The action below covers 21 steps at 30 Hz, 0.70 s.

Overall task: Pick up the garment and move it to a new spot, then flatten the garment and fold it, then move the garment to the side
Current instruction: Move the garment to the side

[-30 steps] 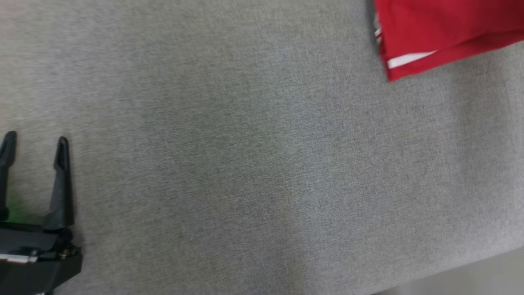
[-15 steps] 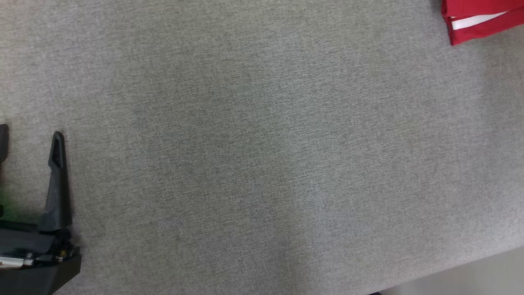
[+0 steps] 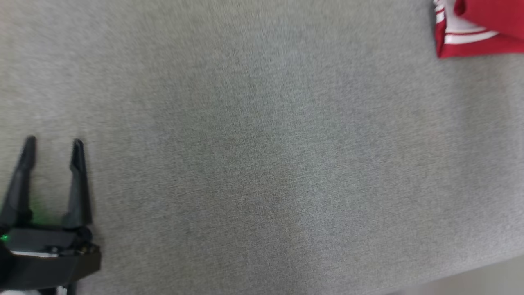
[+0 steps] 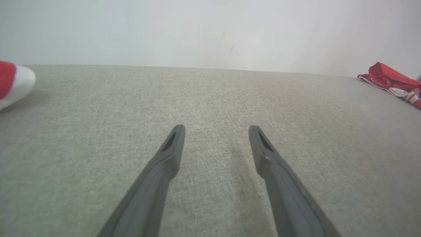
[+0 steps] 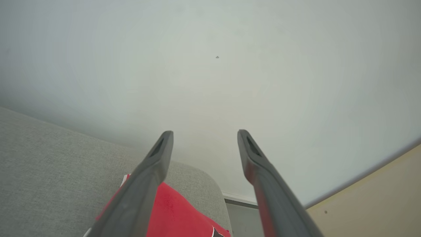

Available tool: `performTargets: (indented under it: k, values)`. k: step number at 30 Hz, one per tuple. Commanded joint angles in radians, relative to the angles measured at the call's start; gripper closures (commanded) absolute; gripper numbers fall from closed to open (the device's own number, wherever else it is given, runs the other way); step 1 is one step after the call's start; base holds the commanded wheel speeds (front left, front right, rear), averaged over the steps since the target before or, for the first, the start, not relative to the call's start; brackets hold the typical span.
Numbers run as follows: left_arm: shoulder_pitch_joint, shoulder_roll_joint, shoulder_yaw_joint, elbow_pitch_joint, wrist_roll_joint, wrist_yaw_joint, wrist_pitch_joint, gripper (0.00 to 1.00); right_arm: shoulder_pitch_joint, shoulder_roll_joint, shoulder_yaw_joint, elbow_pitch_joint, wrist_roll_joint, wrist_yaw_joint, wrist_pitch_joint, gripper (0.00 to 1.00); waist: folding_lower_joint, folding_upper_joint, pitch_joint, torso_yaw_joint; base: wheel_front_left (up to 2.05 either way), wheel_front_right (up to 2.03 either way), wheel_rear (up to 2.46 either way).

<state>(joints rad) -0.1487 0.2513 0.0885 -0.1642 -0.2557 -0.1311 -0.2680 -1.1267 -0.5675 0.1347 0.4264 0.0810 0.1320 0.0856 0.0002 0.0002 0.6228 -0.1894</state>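
The red garment with white stripes [image 3: 470, 37] lies folded at the far right of the grey fabric surface [image 3: 262, 155]; in the left wrist view the garment [image 4: 391, 79] sits far off to the right. My left gripper [image 3: 53, 143] is open at the lower left, low over bare fabric, and its fingers [image 4: 171, 148] have nothing between them. My right gripper [image 5: 204, 133] is open too, raised above the garment [image 5: 177, 210] near the surface's rounded corner, pointing at the pale wall.
A rounded red-and-white thing [image 4: 13, 82] lies at the left edge of the left wrist view. The surface's near edge [image 3: 470, 272] runs along the lower right, with pale floor beyond it. A white wall [image 4: 210, 33] stands behind the surface.
The head view has shifted, so the camera moved. Less of the garment shows than a second ago, and more white striping now shows at its left end. Both left fingers are in view again.
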Motion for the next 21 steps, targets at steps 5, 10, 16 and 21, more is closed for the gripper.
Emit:
performTargets:
  k: [5, 10, 16, 21]
  values:
    - [0.059, -0.056, 0.037, 0.072, 0.004, 0.001, 0.004, 0.0, 0.15, 0.094, 0.013, -0.054, 0.015, -0.002, -0.112, 0.0, -0.0002, -0.0002, -0.227, 0.067, 0.0, 0.0, 0.0]
    - [0.111, -0.098, 0.081, 0.108, 0.029, 0.002, 0.004, 0.0, 0.351, 0.202, 0.003, -0.152, 0.008, -0.002, -0.164, 0.0, -0.0002, -0.0002, -0.343, 0.096, 0.0, 0.0, 0.0]
    - [0.151, -0.131, 0.091, 0.148, 0.054, 0.002, 0.004, 0.0, 0.631, 0.316, -0.038, -0.257, 0.022, -0.002, -0.206, 0.0, -0.0002, -0.0002, -0.439, 0.136, 0.0, 0.0, 0.0]
    - [0.161, -0.138, 0.079, 0.18, 0.061, 0.002, 0.004, 0.0, 0.805, 0.381, -0.062, -0.318, 0.018, -0.002, -0.223, 0.0, -0.0002, -0.0002, -0.478, 0.159, 0.0, 0.0, 0.0]
